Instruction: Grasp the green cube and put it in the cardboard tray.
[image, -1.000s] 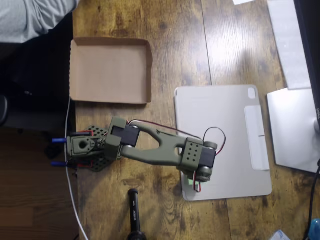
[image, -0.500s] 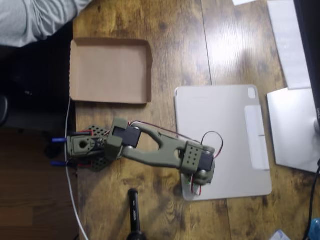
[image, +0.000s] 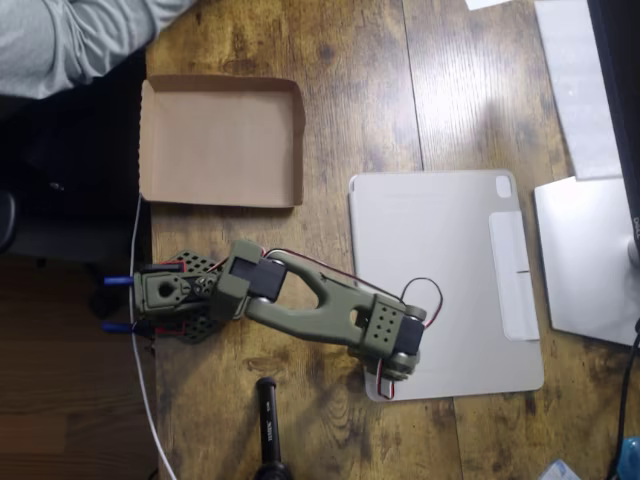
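Swung lower in the overhead view, the olive arm (image: 320, 315) now covers the grey tablet cover's (image: 450, 270) bottom-left corner. Gripper and green cube are hidden beneath it; jaw state unclear. Up-left, the cardboard tray (image: 220, 140) holds nothing.

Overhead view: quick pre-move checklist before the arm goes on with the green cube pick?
1. Small mint-green cube located: cannot tell. The olive-green robot arm covers the spot at the near-left corner of the flat grey tablet cover, and no cube surface shows.
2. Gripper state: cannot tell. It sits under the arm's wrist, so the jaws are hidden.
3. Shallow brown cardboard tray ready: ok. It lies open on the wooden table with nothing in it.
4. Path from wrist to tray: ok. Bare wood lies between them.
5. People near the tray: not ok. A grey sleeve sits by the tray's upper-left corner.
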